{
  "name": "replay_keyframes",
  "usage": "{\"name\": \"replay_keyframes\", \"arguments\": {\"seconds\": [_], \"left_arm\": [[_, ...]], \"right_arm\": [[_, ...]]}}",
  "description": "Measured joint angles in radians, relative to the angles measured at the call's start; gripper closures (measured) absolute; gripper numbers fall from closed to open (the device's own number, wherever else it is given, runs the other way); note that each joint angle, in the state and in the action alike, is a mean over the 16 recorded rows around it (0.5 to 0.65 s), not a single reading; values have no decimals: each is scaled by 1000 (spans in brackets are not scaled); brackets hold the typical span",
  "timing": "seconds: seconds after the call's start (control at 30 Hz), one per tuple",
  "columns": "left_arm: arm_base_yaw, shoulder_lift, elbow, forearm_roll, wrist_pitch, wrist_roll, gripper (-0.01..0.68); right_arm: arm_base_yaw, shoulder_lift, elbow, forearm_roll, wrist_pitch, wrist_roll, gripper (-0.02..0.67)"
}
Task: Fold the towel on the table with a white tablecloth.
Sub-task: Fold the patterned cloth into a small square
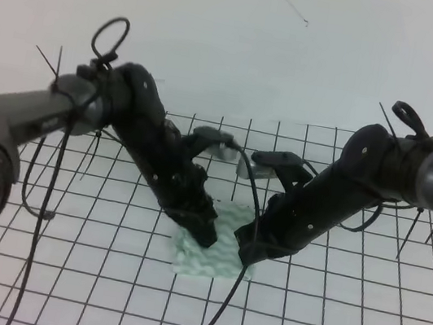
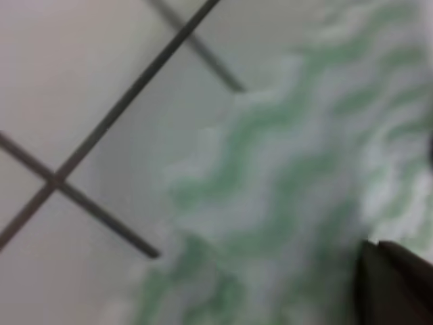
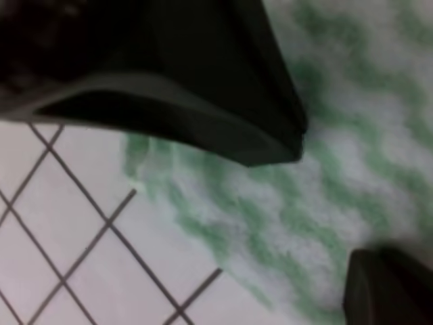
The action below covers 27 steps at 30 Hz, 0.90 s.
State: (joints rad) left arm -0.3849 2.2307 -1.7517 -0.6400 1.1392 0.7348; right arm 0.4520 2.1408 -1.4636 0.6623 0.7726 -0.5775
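Note:
The towel (image 1: 210, 256), pale with green wavy stripes, lies folded into a small square on the white grid tablecloth (image 1: 83, 273) that covers the table. My left gripper (image 1: 205, 233) is down on the towel's left part. In the left wrist view only one dark fingertip (image 2: 396, 284) shows at the corner, over the striped towel (image 2: 291, 189). My right gripper (image 1: 246, 254) is down on the towel's right edge. In the right wrist view its fingers (image 3: 203, 101) stand apart, with the towel (image 3: 338, 196) showing between them.
A black cable (image 1: 223, 304) hangs from the arms across the towel toward the front edge. Another cable loop (image 1: 40, 184) hangs under the left arm. A plain white wall (image 1: 237, 34) rises behind the table.

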Motion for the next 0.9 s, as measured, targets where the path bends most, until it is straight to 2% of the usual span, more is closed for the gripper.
{"name": "replay_keyframes", "arguments": {"seconds": [0.2, 0.43, 0.67, 0.9], "left_arm": [[0, 20, 0, 27, -8, -14, 672], [0, -51, 0, 61, -4, -40, 672], [0, -229, 0, 92, 22, -75, 672], [0, -497, 0, 134, 44, -138, 672]], "right_arm": [[0, 5, -1, -7, 10, -2, 651], [0, -37, -2, -18, 39, -5, 651], [-3, -171, -3, -56, 54, -4, 651], [-38, -420, -3, -185, 29, 38, 652]]}}
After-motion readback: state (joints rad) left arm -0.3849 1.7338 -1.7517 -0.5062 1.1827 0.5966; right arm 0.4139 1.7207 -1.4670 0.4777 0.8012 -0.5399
